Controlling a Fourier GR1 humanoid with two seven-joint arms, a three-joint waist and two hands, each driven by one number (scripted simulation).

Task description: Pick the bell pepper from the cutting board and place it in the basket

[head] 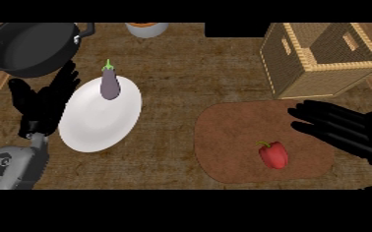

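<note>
Peppers on the counter: just one, a glossy red bell pepper [273, 155], lying on the single brown rounded cutting board [232, 147]. One woven wicker basket [312, 59] stands beyond my right hand [335, 125], close to it. One white round plate [98, 120] sits just beside my left hand [44, 103], carrying one purple eggplant [109, 84] at its far end. One black pan [36, 46] shows just past my left fingertips, and one grey bowl with orange contents [147, 28] farther off. My right hand hovers over the board's right edge, fingers straight and spread, holding nothing; the pepper lies nearer to me and a little inward of those fingers, not touched. My left hand rests open, fingers up, holding nothing.
</note>
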